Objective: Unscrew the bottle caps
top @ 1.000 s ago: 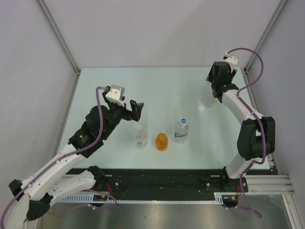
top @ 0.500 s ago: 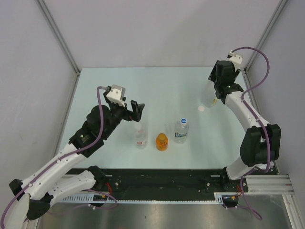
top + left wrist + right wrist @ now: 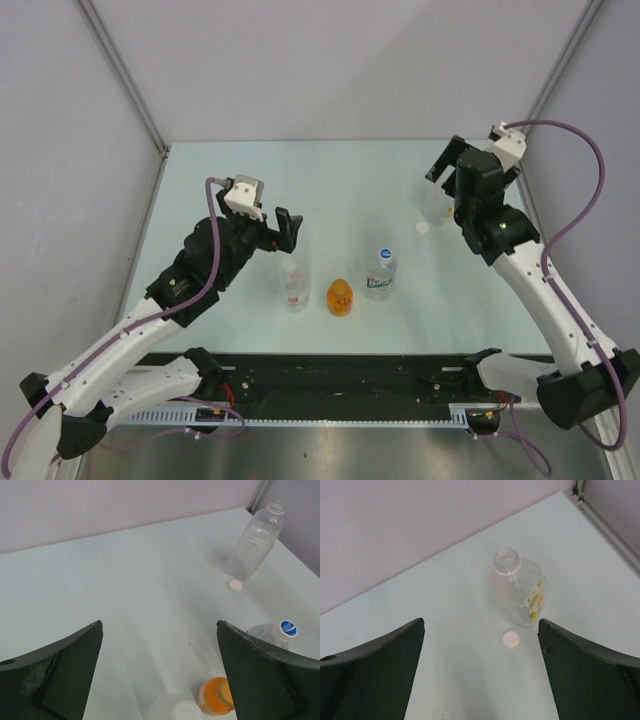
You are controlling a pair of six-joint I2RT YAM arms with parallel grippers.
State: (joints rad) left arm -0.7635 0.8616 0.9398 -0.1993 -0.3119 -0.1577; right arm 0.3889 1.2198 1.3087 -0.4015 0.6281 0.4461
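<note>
**Materials and finishes.** The table top [image 3: 330,180] was smooth and pale, with a faint sheen. The large bottle [image 3: 516,587], far right, was clear, glossy plastic, and the white cap [image 3: 511,639] beside it was matt plastic. The small orange bottle [image 3: 340,297] was glossy, translucent plastic. The blue cap [image 3: 287,628] was smooth, printed plastic. The left gripper fingers [image 3: 55,680] were black, matt and finely grained, with scuffed patches. The arm shells [image 3: 110,352] were white, smooth plastic. The frame posts [image 3: 122,75] were dull grey metal.

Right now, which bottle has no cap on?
The big clear bottle at the far right: its mouth is open, its white cap lies on the table beside it. The blue-labelled bottle, orange bottle and small red-labelled bottle are capped.
</note>
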